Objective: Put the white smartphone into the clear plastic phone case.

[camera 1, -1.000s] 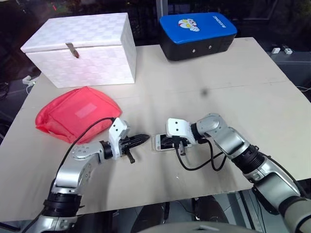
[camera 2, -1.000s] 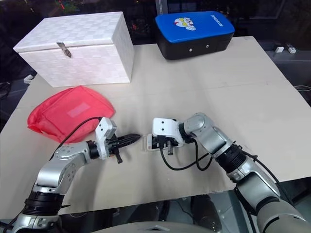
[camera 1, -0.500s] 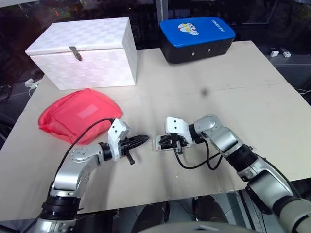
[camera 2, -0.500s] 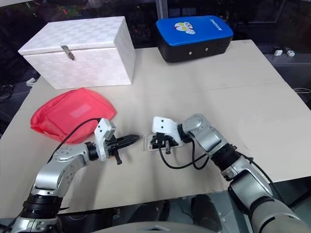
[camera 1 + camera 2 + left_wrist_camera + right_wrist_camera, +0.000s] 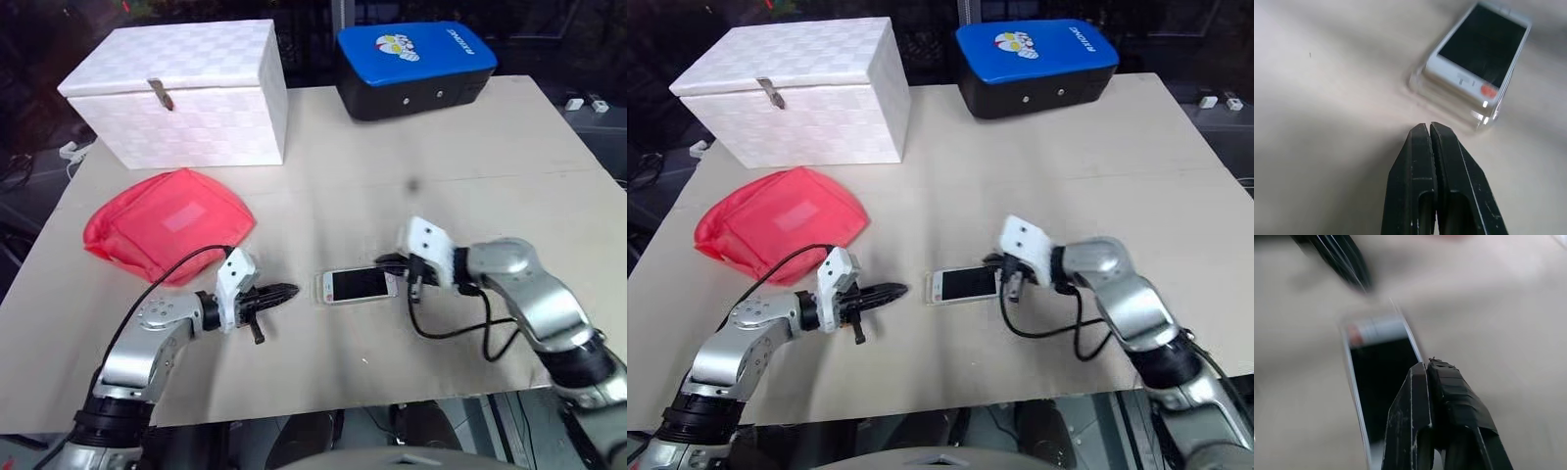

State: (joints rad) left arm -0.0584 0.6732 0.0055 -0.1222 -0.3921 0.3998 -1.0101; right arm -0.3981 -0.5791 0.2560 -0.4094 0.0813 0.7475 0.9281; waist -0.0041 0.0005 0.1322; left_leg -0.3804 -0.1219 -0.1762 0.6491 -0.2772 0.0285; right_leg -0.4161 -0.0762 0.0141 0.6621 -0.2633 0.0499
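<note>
Flanking one white smartphone (image 5: 358, 285), two end effectors, left (image 5: 291, 291) and right (image 5: 385, 262), stay closed, empty.

We see the white smartphone (image 5: 357, 285) lying flat, black screen up, long side parallel to the table's near edge, well back from the middle of that edge. The clear plastic case (image 5: 1449, 100) sits beneath it, its rim showing around the phone's end.

Both arms are silver metal with black joints; each hand (image 5: 279, 293) (image 5: 387, 262) carries a white boxy wrist block, black tapered fingers and a looping black cable.
</note>
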